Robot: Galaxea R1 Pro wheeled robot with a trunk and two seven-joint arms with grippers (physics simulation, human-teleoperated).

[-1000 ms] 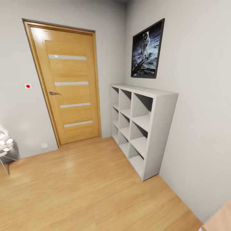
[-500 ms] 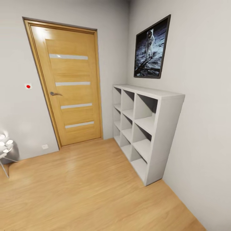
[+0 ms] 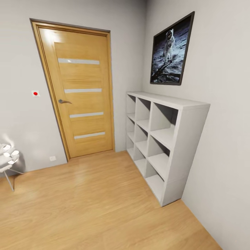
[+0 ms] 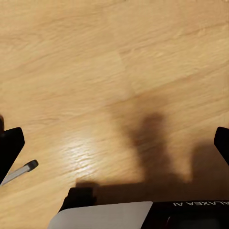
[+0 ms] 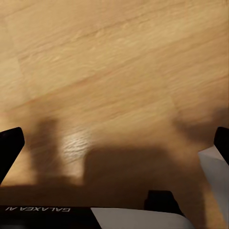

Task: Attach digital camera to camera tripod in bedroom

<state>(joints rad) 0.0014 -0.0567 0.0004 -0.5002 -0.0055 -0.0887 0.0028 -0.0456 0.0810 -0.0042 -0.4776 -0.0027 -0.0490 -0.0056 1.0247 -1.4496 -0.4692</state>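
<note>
Wooden door (image 3: 83, 90), white cube shelf (image 3: 166, 139)

Head cam faces door (image 3: 83, 90), wrist cams down at floor (image 4: 114, 62)

Light wood plank floor (image 3: 86, 208), smooth with a soft sheen; honey-coloured wooden door (image 3: 81, 90) grained, satin; white cube shelf (image 3: 180, 139) matt; pale grey walls (image 3: 222, 139) flat, matt.

One door (image 3: 81, 90) — one poster (image 3: 170, 50) — one shelf (image 3: 166, 139) (nine cubbies).
</note>
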